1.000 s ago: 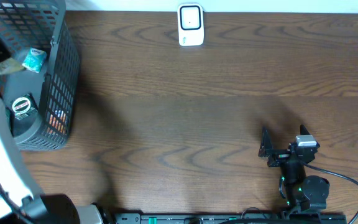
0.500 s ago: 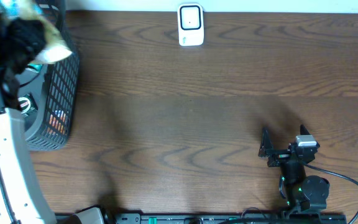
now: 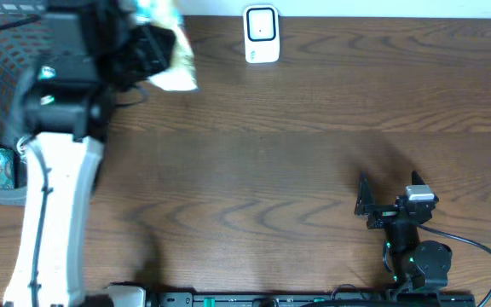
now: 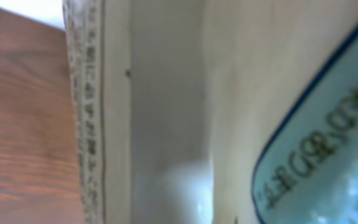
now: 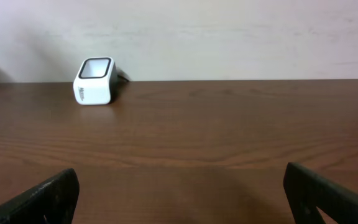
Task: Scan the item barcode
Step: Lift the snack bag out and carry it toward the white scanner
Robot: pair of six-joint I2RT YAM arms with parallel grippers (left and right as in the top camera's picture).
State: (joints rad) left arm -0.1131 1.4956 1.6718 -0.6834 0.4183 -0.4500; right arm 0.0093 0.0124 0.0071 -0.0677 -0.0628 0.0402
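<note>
The cream packet (image 3: 176, 66) is held aloft over the far left of the table (image 3: 314, 128). It is pinched in the nearly closed left hand (image 3: 153, 49), just left of the white barcode scanner (image 3: 262, 34) and apart from it. In the left wrist view the frame is filled by the packet's crimped edge and a teal label; no barcode can be made out. For a clean scan, the packet would likely need to be carried rightward and turned so its printed code faces the scanner's window. It should be kept flat and steady, with the film uncreased. The right hand (image 3: 364, 198) is parked near the front edge, jaws spread wide and nothing in them. The table is of dark, grained wood; a plastic basket (image 3: 2, 21) is seen at the left, and a pale wall (image 5: 229, 31) behind.
</note>
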